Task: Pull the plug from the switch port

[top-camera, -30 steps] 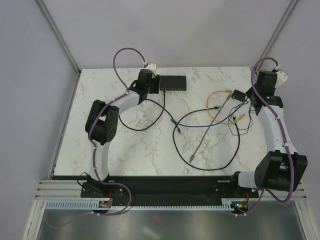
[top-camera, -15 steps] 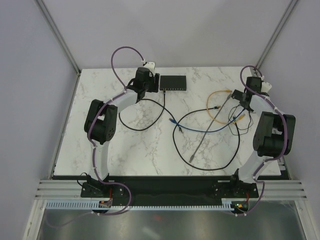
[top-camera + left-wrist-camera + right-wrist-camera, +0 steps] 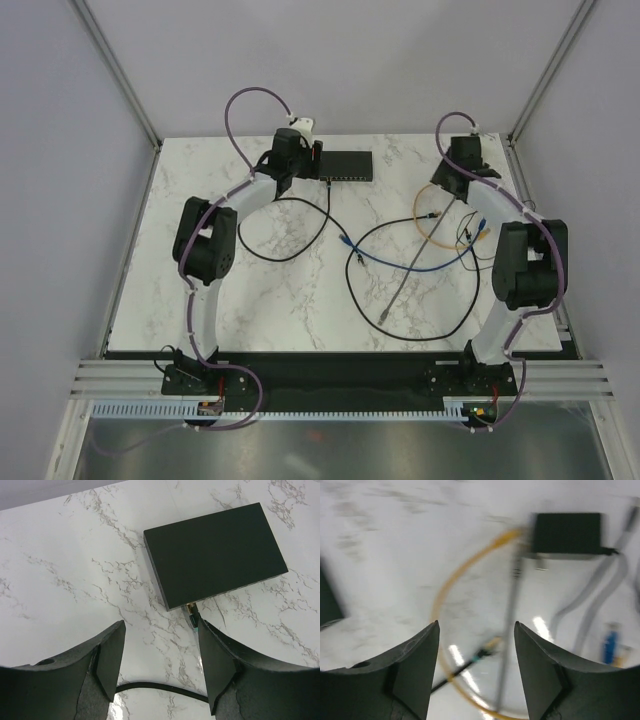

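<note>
At the switch [image 3: 215, 555], plug [image 3: 193, 617] seated.

Bright, even light falls from above and the shadows are soft. The right wrist view is blurred, with white glare on the marble table [image 3: 370, 540].

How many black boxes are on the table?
2. The big flat box sits at the back of the table, near the left gripper. The small box lies among the cables on the right. Another might be hidden from the cameras.
</note>
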{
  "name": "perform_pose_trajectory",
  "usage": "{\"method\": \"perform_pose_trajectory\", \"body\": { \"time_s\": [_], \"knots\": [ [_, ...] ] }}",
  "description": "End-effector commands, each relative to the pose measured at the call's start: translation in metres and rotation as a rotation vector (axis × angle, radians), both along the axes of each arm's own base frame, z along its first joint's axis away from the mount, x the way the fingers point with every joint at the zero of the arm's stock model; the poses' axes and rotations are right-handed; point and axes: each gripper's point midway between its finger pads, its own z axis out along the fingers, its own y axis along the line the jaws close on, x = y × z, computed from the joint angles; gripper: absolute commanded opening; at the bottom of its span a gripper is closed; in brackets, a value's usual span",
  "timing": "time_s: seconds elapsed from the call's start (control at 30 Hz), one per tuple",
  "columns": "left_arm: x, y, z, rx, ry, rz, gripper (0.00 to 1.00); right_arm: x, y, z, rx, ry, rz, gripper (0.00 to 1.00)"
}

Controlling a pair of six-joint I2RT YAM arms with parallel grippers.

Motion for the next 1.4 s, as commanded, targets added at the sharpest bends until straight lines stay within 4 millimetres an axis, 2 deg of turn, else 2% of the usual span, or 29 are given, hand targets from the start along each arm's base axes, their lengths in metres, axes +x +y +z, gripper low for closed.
{"method": "perform_pose_trajectory", "body": {
  "time_s": [0.0, 0.07, 0.1, 0.17, 0.2, 0.23, 0.27, 0.33, 0.37, 0.4, 0.43, 0.5, 0.67, 0.87, 0.9, 0.93, 1.03, 1.07, 1.13, 1.17, 1.2, 1.27, 1.3, 1.33, 1.37],
  "knots": [
    [0.011, -0.009, 0.010, 0.008, -0.028, -0.067, 0.67, 0.059, 0.107, 0.041, 0.200, -0.229, 0.262, 0.68],
    [0.013, -0.011, 0.005, 0.002, -0.005, -0.092, 0.67, 0.080, 0.142, 0.056, 0.275, -0.307, 0.313, 0.68],
    [0.014, -0.012, 0.002, -0.002, 0.003, -0.098, 0.67, 0.083, 0.167, 0.038, 0.325, -0.275, 0.362, 0.68],
    [0.019, -0.014, 0.006, -0.027, 0.004, -0.104, 0.67, 0.099, 0.197, 0.052, 0.412, -0.351, 0.426, 0.66],
    [0.020, -0.014, -0.001, -0.030, 0.022, -0.101, 0.65, 0.098, 0.218, 0.042, 0.481, -0.344, 0.454, 0.66],
    [0.024, -0.014, 0.004, -0.052, 0.020, -0.091, 0.63, 0.098, 0.228, 0.038, 0.513, -0.347, 0.467, 0.65],
    [0.024, -0.015, 0.003, -0.068, 0.029, -0.100, 0.61, 0.102, 0.236, 0.043, 0.540, -0.391, 0.487, 0.65],
    [0.025, -0.017, -0.002, -0.105, 0.049, -0.109, 0.61, 0.096, 0.257, 0.024, 0.610, -0.380, 0.520, 0.64],
    [0.025, -0.019, -0.004, -0.118, 0.060, -0.123, 0.61, 0.098, 0.260, 0.023, 0.626, -0.400, 0.531, 0.64],
    [0.027, -0.017, -0.006, -0.126, 0.065, -0.117, 0.61, 0.097, 0.268, 0.006, 0.639, -0.372, 0.537, 0.64],
    [0.028, -0.020, -0.011, -0.149, 0.085, -0.127, 0.61, 0.100, 0.272, 0.004, 0.659, -0.372, 0.539, 0.64],
    [0.031, -0.018, -0.017, -0.196, 0.115, -0.119, 0.61, 0.101, 0.274, -0.014, 0.681, -0.352, 0.530, 0.62],
    [0.032, -0.028, -0.029, -0.275, 0.168, -0.150, 0.61, 0.107, 0.259, -0.032, 0.591, -0.337, 0.481, 0.63],
    [0.036, -0.032, -0.035, -0.328, 0.193, -0.128, 0.63, 0.104, 0.231, -0.036, 0.445, -0.292, 0.456, 0.67],
    [0.036, -0.034, -0.044, -0.343, 0.215, -0.125, 0.63, 0.105, 0.223, -0.036, 0.416, -0.287, 0.440, 0.67],
    [0.037, -0.038, -0.040, -0.361, 0.214, -0.138, 0.63, 0.102, 0.218, -0.039, 0.398, -0.273, 0.431, 0.67],
    [0.037, -0.045, -0.045, -0.404, 0.241, -0.163, 0.63, 0.108, 0.207, -0.036, 0.394, -0.281, 0.454, 0.70],
    [0.037, -0.046, -0.043, -0.409, 0.238, -0.167, 0.63, 0.110, 0.202, -0.045, 0.392, -0.264, 0.460, 0.70],
    [0.037, -0.046, -0.044, -0.413, 0.239, -0.168, 0.62, 0.118, 0.203, -0.042, 0.377, -0.257, 0.493, 0.71],
    [0.038, -0.046, -0.043, -0.411, 0.232, -0.161, 0.62, 0.120, 0.205, -0.051, 0.379, -0.241, 0.510, 0.71],
    [0.039, -0.045, -0.042, -0.413, 0.230, -0.157, 0.63, 0.130, 0.204, -0.042, 0.378, -0.265, 0.526, 0.71],
    [0.040, -0.047, -0.043, -0.423, 0.232, -0.163, 0.63, 0.133, 0.209, -0.053, 0.383, -0.240, 0.564, 0.71],
    [0.039, -0.048, -0.042, -0.431, 0.235, -0.167, 0.63, 0.135, 0.212, -0.052, 0.386, -0.246, 0.582, 0.72],
    [0.038, -0.050, -0.042, -0.444, 0.244, -0.169, 0.62, 0.142, 0.217, -0.043, 0.388, -0.268, 0.606, 0.71],
    [0.035, -0.053, -0.043, -0.454, 0.256, -0.185, 0.62, 0.142, 0.223, -0.051, 0.400, -0.254, 0.643, 0.71]
  ]
}}
